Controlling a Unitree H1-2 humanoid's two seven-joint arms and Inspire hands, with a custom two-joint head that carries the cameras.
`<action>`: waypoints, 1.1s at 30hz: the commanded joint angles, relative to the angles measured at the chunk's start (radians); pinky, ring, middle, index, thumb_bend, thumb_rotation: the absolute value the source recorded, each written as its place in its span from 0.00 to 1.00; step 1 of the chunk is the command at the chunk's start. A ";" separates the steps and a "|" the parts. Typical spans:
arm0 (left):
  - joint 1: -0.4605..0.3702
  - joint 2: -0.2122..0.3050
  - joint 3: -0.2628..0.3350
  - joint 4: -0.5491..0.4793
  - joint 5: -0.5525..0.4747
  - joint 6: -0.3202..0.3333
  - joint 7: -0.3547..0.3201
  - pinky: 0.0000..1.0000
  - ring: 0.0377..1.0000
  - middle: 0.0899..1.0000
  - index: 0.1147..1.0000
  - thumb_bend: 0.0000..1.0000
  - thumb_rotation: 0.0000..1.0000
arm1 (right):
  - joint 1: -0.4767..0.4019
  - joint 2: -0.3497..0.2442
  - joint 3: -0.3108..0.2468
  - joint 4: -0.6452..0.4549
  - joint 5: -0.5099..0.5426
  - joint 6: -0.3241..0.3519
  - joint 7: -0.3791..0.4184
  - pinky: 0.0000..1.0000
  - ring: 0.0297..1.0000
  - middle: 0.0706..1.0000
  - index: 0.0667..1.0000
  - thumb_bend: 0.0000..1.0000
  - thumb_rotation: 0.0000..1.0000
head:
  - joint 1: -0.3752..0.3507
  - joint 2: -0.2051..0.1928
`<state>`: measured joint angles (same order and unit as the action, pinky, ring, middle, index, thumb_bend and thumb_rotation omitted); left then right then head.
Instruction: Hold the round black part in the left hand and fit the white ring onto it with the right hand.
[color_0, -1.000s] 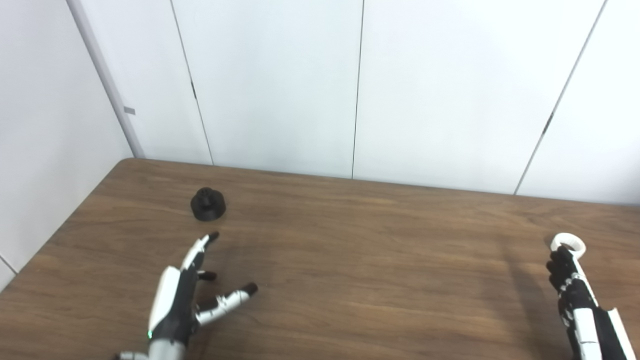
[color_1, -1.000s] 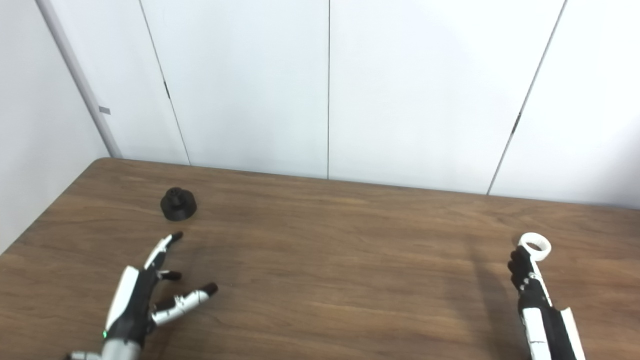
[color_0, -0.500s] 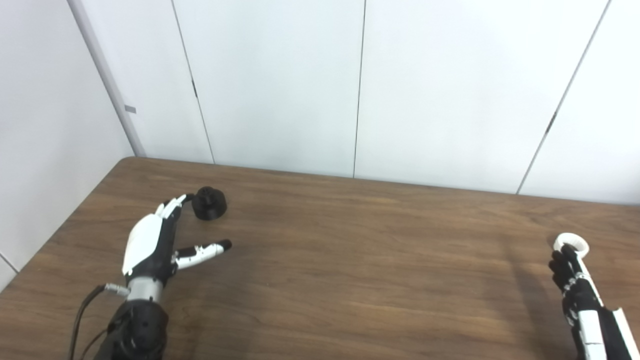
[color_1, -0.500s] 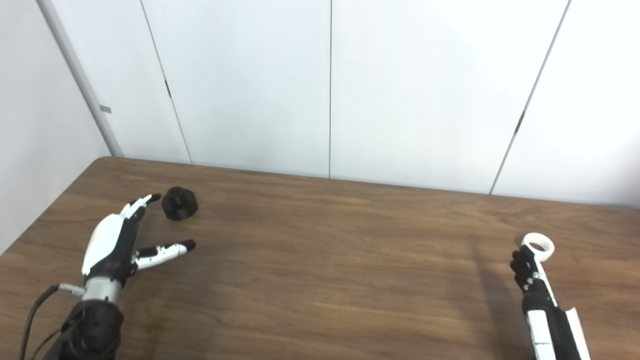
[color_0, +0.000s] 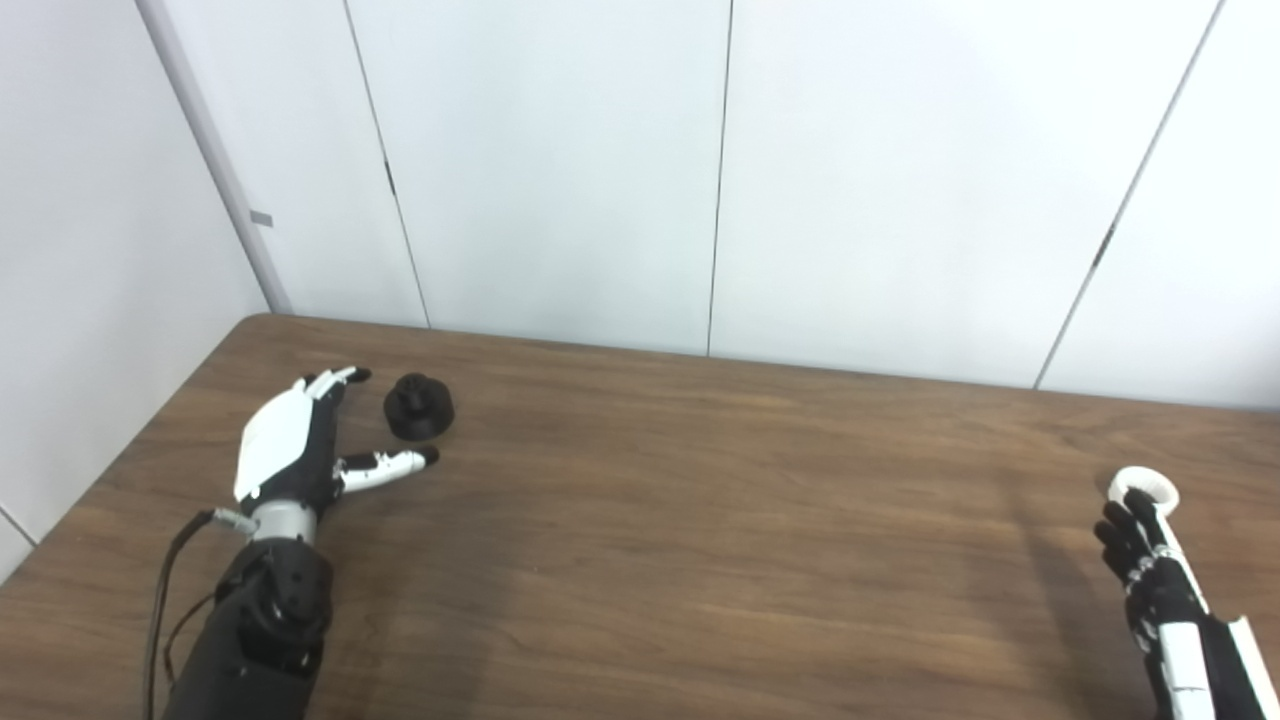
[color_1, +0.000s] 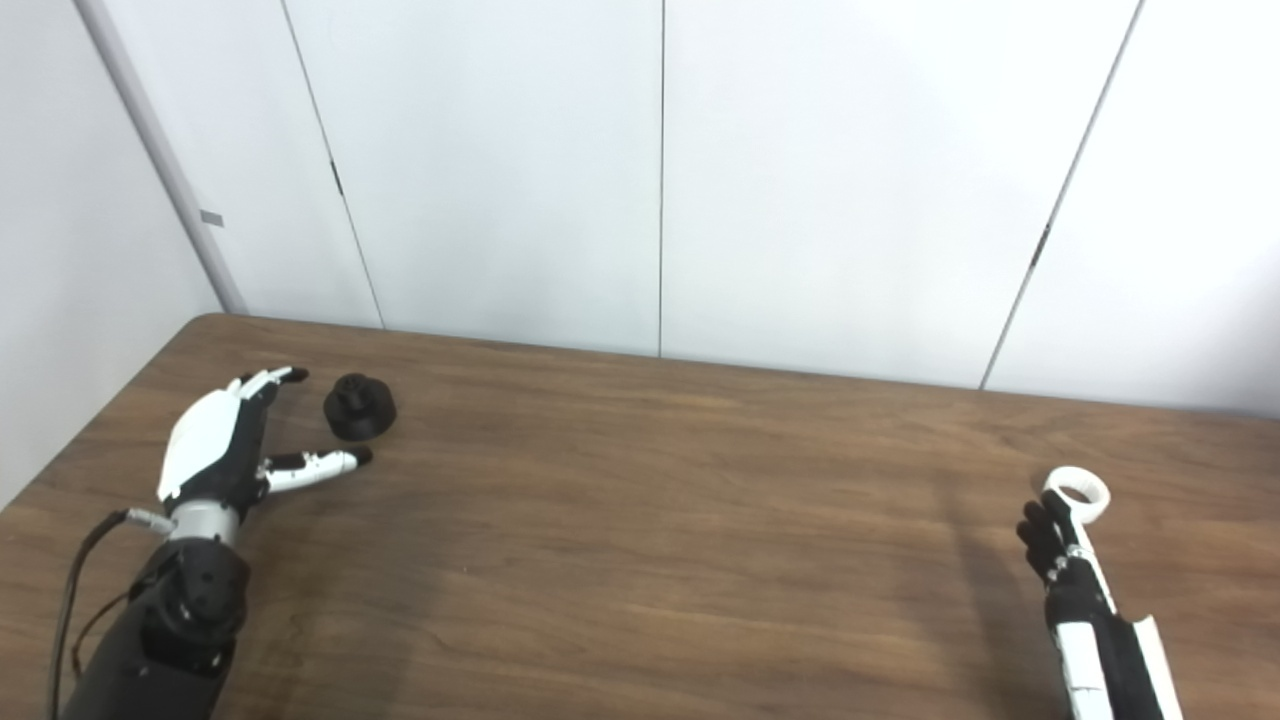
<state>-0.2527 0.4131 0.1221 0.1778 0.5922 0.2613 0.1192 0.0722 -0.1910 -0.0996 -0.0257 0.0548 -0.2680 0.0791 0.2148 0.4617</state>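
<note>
Left robot hand (color_0: 290, 455): spread and holding nothing; I see its fingers pointing away from me and its thumb reaching out to the right, low over the surface (color_0: 700, 500)
Round black part (color_0: 419, 408): it stands upright on the surface near the far left corner, its narrow boss on top, just to the right of my left robot hand, in the pocket between fingers and thumb; no contact that I can make out
Deciding relation: the part lies to the right of the palm, between the fingers and thumb, so I judge a closing of the fingers would take it
Right robot hand (color_1: 1058, 555): its fingers look curled, edge-on to me, and I cannot tell whether it grips anything
White ring (color_1: 1076, 493): it sits at the fingertips of the right robot hand, at the far right of the surface; whether it is pinched or merely touched, I cannot say
Which hand is nearer: left for the part, right for the ring; the two pieces are well apart, across the whole width
Progress, as I judge it: part not yet picked up, fitting not begun
</note>
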 joint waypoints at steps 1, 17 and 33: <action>-0.075 0.049 -0.004 0.021 0.015 -0.013 0.045 1.00 0.99 0.93 0.84 0.94 0.37 | 0.075 0.028 0.017 0.144 -0.006 -0.020 -0.001 0.97 0.94 0.95 0.96 0.58 1.00 | 0.001 0.001; -0.216 0.073 -0.051 0.185 -0.062 0.066 -0.039 1.00 1.00 0.93 0.80 0.99 0.40 | 0.080 0.030 0.019 0.144 0.001 -0.034 0.006 0.95 0.92 0.94 0.95 0.60 1.00 | -0.012 0.008; -0.250 0.078 -0.116 0.242 -0.076 0.061 -0.027 1.00 1.00 0.92 0.78 0.99 0.36 | 0.089 0.038 0.019 0.137 -0.015 -0.039 -0.008 0.95 0.92 0.93 0.94 0.58 1.00 | -0.017 0.010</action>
<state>-0.4395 0.4452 0.0076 0.4310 0.4994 0.3386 0.0652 0.0742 -0.1908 -0.0988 -0.0249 0.0503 -0.2841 0.0777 0.1964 0.4709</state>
